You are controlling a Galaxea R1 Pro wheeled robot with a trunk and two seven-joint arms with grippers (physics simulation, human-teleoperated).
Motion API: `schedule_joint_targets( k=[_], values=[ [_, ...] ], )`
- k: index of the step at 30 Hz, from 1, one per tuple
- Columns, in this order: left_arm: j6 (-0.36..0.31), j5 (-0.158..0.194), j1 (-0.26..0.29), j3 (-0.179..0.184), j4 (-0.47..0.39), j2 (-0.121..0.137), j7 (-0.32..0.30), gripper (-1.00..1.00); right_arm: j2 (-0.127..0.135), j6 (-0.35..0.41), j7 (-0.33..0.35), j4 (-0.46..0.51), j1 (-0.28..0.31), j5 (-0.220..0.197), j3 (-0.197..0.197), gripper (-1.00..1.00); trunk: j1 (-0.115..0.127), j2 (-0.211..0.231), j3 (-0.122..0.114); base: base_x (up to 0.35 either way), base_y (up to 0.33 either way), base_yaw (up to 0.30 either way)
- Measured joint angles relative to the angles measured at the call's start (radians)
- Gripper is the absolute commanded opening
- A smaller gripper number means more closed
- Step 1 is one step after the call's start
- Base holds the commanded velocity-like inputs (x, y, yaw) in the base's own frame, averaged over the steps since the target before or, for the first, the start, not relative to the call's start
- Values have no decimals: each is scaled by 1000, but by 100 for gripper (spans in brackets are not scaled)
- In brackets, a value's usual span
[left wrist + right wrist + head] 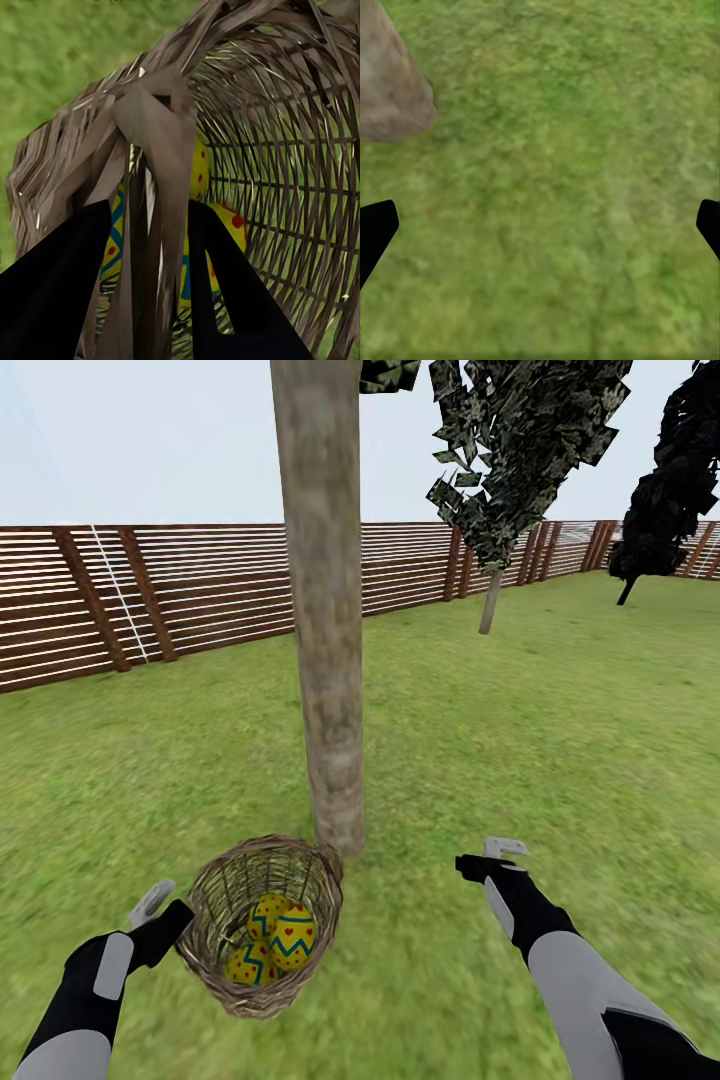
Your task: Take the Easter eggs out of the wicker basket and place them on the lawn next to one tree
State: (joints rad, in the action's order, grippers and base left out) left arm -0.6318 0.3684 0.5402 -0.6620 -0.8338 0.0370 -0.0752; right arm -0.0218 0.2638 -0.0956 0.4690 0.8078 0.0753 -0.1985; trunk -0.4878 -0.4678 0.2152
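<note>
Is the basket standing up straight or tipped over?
Tipped. The wicker basket leans with its opening facing the camera, held at the rim by the left pincer, three Easter eggs inside.

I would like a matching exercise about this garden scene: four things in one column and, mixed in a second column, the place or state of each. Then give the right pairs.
Things:
1. eggs
2. left tool
3. right tool
4. basket

Places or states:
A. open above bare grass
B. closed on the basket's rim
C. lying inside the basket
D. tilted, close beside the tree trunk

Pairs: 1-C, 2-B, 3-A, 4-D
</note>
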Motion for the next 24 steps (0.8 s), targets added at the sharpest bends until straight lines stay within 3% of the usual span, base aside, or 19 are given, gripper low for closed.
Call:
schedule_joint_targets(
  k=[20,24],
  values=[
    [0,-1,0,0,-2,-1,-9,-100,-2,-3,2,1,-1,0,0,100,-77,-140,63,0,0,0],
    [0,-1,0,-1,-3,-1,-9,-100,-2,-48,2,5,-4,0,0,100,-92,-169,76,0,0,0]
  ],
)
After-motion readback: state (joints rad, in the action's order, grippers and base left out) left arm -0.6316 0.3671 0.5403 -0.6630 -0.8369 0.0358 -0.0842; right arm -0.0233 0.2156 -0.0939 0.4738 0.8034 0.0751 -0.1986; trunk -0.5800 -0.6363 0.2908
